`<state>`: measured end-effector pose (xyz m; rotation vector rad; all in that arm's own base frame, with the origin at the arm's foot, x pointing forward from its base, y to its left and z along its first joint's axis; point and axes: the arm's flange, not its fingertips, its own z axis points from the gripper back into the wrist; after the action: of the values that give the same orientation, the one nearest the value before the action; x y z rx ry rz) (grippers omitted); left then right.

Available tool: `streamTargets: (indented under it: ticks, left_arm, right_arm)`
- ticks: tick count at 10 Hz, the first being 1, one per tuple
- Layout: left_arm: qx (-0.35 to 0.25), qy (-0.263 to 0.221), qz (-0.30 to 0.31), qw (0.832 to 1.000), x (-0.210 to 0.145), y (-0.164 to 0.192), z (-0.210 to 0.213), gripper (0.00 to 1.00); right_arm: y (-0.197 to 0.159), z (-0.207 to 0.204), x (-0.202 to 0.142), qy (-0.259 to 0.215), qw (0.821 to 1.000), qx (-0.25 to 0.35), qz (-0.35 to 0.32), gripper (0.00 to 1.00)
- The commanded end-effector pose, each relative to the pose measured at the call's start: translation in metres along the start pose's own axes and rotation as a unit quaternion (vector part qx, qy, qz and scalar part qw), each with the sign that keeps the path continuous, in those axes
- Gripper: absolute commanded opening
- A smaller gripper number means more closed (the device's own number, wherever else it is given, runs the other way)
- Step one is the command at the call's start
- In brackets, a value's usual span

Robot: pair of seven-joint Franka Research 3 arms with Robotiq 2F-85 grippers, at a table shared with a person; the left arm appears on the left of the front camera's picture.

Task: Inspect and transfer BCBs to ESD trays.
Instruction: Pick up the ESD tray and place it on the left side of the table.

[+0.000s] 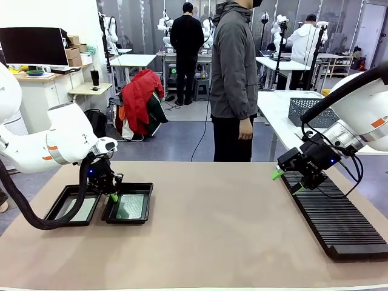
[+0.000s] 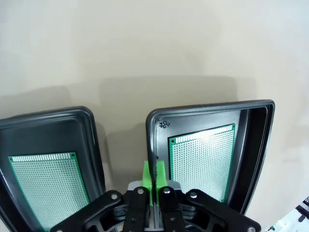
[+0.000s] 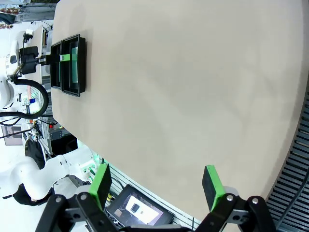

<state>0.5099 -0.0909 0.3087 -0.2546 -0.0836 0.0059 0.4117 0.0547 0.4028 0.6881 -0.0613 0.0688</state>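
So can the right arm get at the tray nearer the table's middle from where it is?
Probably not easily: the right gripper hangs open over the rack, with bare table between, and the shut left gripper sits at that tray.

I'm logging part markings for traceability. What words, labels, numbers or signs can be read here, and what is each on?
No readable words or numbers.
Moulded mark in the corner of one black tray: too small to read.
Green boards: plain hole grid, no print legible.
Screen below the table edge: too blurred to read.

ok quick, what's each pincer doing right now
left pincer: closed, holding nothing, above the gap between the two ESD trays.
right pincer: open, empty, over the table beside the black rack.
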Motion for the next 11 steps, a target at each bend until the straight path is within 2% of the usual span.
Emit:
streamTargets:
  ticks: [1, 5, 6, 7, 8, 9, 10, 11]
  left_arm:
    - [0.0, -0.001, -0.001, 1.0, 0.0, 0.0, 0.001, 0.04]
    - [0.0, 0.0, -0.001, 1.0, 0.0, -0.001, 0.0, 0.04]
    - [0.008, 0.003, 0.004, 1.0, -0.002, -0.003, 0.002, 0.21]
    - [0.017, 0.007, 0.006, 1.0, -0.003, -0.006, 0.004, 0.21]
    - [0.026, 0.007, 0.005, 1.0, -0.006, -0.01, 0.009, 0.39]
    - [0.041, 0.009, 0.005, 0.999, -0.008, -0.016, 0.014, 0.23]
    - [0.052, 0.011, 0.005, 0.999, -0.01, -0.021, 0.019, 0.36]
    - [0.061, 0.012, 0.005, 0.998, -0.012, -0.026, 0.025, 0.41]
  right_arm:
    - [0.002, -0.001, -0.001, -0.004, 1.0, -0.001, -0.008, 1.0]
    - [0.002, -0.001, -0.001, -0.004, 1.0, -0.001, -0.008, 1.0]
    - [0.002, -0.001, -0.001, -0.004, 1.0, -0.001, -0.008, 1.0]
    - [0.002, -0.001, -0.001, -0.004, 1.0, -0.001, -0.008, 1.0]
    - [0.002, -0.001, -0.001, -0.004, 1.0, -0.001, -0.008, 1.0]
    - [0.002, -0.001, -0.001, -0.004, 1.0, -0.001, -0.008, 1.0]
    - [0.002, -0.001, -0.001, -0.004, 1.0, -0.001, -0.008, 1.0]
    - [0.002, -0.001, -0.001, -0.004, 1.0, -0.001, -0.008, 1.0]
